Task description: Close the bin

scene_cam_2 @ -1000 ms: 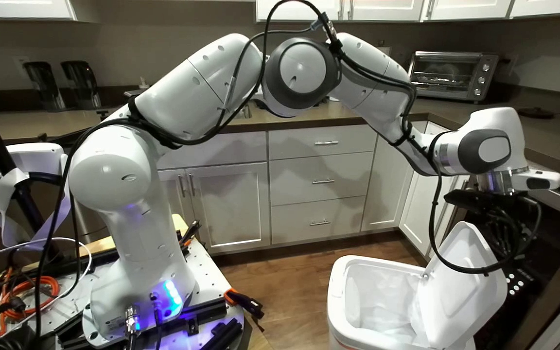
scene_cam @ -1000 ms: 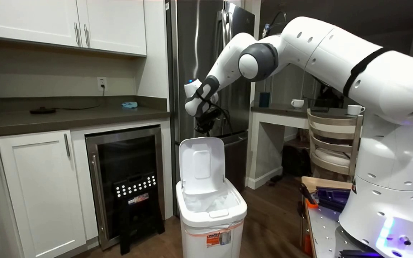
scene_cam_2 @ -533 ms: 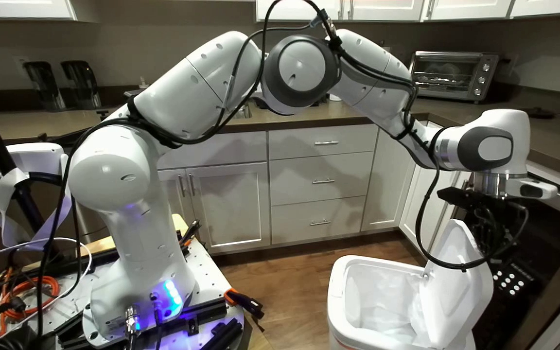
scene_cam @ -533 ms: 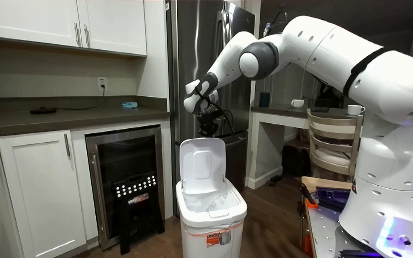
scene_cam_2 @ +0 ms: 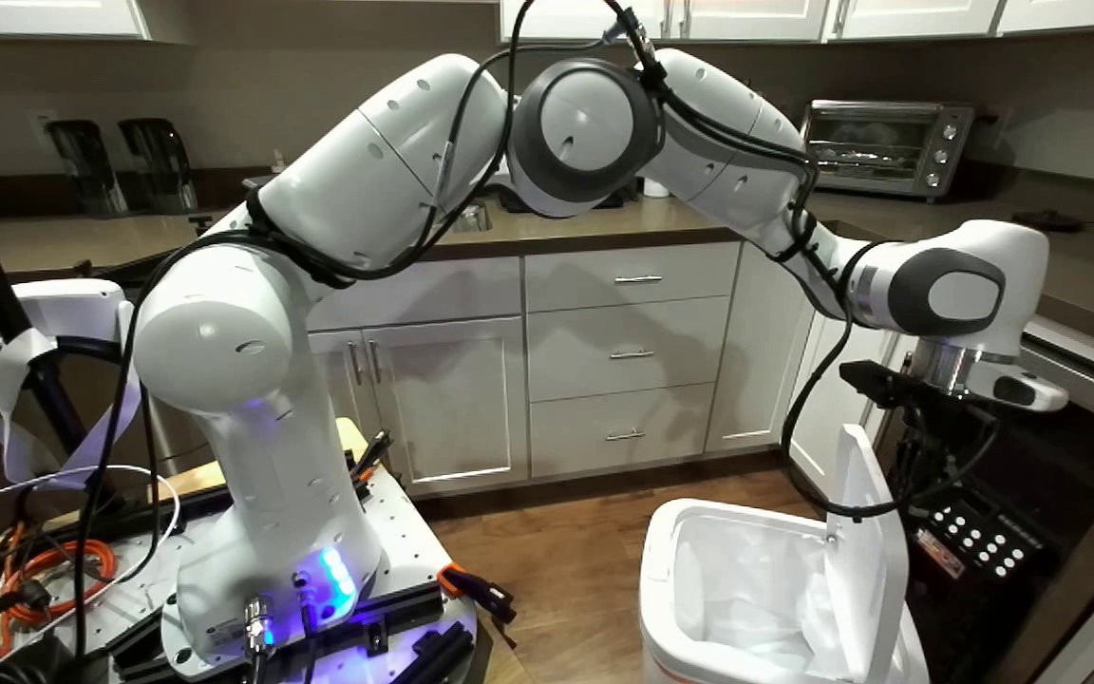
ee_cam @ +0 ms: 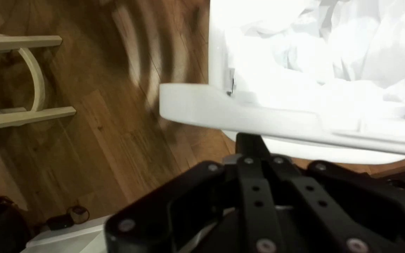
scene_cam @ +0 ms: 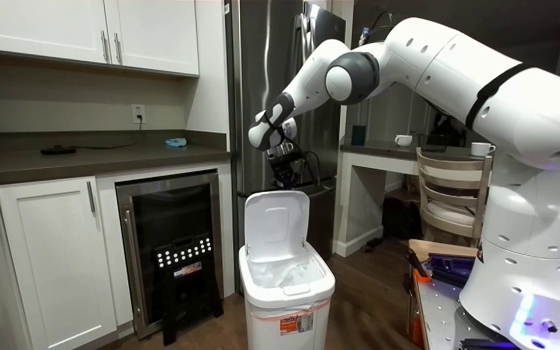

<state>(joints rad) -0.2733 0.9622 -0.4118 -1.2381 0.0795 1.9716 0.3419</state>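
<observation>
The white bin stands on the floor, with its ribbed rim [scene_cam: 287, 294] and front wall [scene_cam_2: 653, 608] in both exterior views. A white bag lines it. Its hinged lid [scene_cam: 277, 223] is raised and about upright in an exterior view [scene_cam_2: 875, 560]. My gripper [scene_cam: 287, 182] is behind the lid, on the side away from the opening, with its tips partly hidden by the lid. In the wrist view the fingers [ee_cam: 253, 142] are together and empty, their tips against or very near the back of the lid [ee_cam: 258, 116]; exact contact is hidden.
A black folded stool [scene_cam: 187, 272] and the under-counter cooler [scene_cam: 173, 209] stand beside the bin. The fridge [scene_cam: 280, 97] is behind the gripper. A wooden chair [scene_cam: 450, 194] shows farther off. A cable [scene_cam_2: 803, 475] loops down from the arm near the lid.
The lid has swung from leaning back to about upright, toward the opening. My gripper has moved behind it in the same direction, toward the robot base. The bin body has not moved.
</observation>
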